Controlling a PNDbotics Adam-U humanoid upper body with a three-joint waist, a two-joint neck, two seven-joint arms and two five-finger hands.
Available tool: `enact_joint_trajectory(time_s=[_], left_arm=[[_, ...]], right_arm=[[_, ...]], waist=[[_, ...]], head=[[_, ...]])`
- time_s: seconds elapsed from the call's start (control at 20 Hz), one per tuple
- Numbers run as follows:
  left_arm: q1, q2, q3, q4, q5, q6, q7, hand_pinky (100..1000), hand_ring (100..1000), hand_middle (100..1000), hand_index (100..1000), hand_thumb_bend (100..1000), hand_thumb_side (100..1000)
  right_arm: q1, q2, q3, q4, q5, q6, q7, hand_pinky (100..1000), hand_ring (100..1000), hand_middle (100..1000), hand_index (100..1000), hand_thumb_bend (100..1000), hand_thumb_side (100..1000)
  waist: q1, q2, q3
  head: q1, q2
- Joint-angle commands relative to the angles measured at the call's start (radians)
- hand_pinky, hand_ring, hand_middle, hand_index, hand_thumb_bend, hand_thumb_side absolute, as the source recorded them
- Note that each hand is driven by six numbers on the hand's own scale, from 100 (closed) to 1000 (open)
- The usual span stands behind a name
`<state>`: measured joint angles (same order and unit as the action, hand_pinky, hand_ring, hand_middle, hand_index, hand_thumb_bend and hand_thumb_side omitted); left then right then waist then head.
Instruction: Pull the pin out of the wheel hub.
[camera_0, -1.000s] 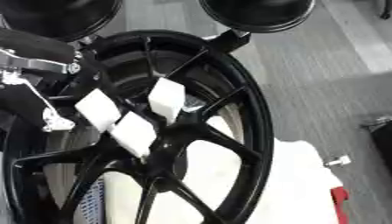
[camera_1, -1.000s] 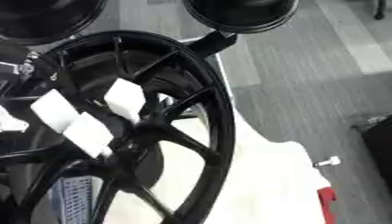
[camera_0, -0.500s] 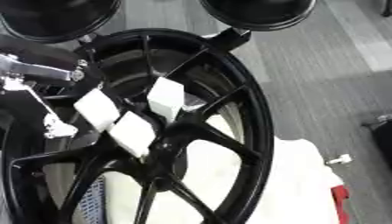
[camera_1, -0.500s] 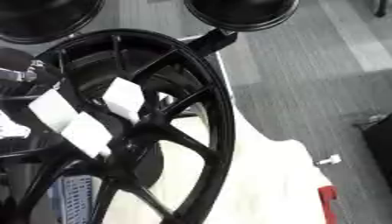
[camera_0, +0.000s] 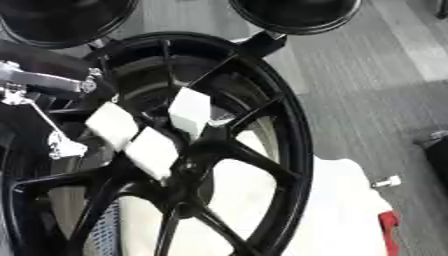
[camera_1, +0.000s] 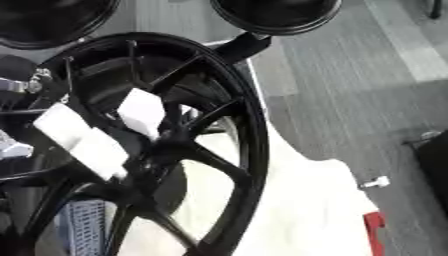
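As the left hand (camera_0: 52, 100) creeps closer to the black wheel hub (camera_0: 188, 155), finger state indiscernible, the pin stays unidentifiable among white blocks (camera_0: 149, 147).

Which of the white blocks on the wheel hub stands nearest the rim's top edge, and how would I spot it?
Start at the big black wheel hub. Three white blocks cluster over its spokes near the centre. The one meant is uppermost and rightmost, standing upright, while the other two lie lower left, side by side.
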<state>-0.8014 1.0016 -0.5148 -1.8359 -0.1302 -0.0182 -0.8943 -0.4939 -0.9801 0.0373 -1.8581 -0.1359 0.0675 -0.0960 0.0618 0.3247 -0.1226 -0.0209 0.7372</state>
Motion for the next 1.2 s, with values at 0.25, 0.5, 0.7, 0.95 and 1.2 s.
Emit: enact_joint_trajectory(time_s=[0.25,0.5,0.7,0.95,1.2], left_arm=[[-0.005,0.025,0.038,-0.016,0.022,0.042,0.059,713,576,378,548,100,184],[0.011,0.033,0.068,-0.025,0.039,0.078,0.145,678,534,299,466,100,208],[0.034,0.046,0.120,-0.044,0.038,0.094,0.201,673,528,280,446,100,212],[0.053,0.061,0.204,-0.062,0.027,0.102,0.257,675,526,275,441,100,215],[0.072,0.072,0.299,-0.040,0.031,0.113,0.328,670,520,262,432,100,233]], right_arm=[[-0.008,-0.015,-0.021,0.002,-0.003,-0.003,-0.012,802,660,605,772,100,531],[-0.005,-0.012,-0.027,0.005,-0.002,-0.004,-0.022,801,659,605,772,100,530],[0.000,-0.013,-0.033,0.004,0.000,-0.006,-0.029,802,660,605,772,100,531],[0.010,-0.013,-0.038,0.003,0.003,-0.008,-0.035,802,661,606,772,100,531],[0.023,-0.014,-0.048,0.003,0.005,-0.008,-0.048,801,660,606,772,100,531]], waist=[[-0.006,-0.017,0.001],[-0.006,-0.016,-0.001],[-0.005,-0.017,-0.001],[-0.005,-0.021,0.003],[-0.004,-0.026,0.011]], head=[[-0.003,-0.008],[-0.006,-0.008],[-0.010,-0.006],[-0.015,-0.005],[-0.017,-0.005]])
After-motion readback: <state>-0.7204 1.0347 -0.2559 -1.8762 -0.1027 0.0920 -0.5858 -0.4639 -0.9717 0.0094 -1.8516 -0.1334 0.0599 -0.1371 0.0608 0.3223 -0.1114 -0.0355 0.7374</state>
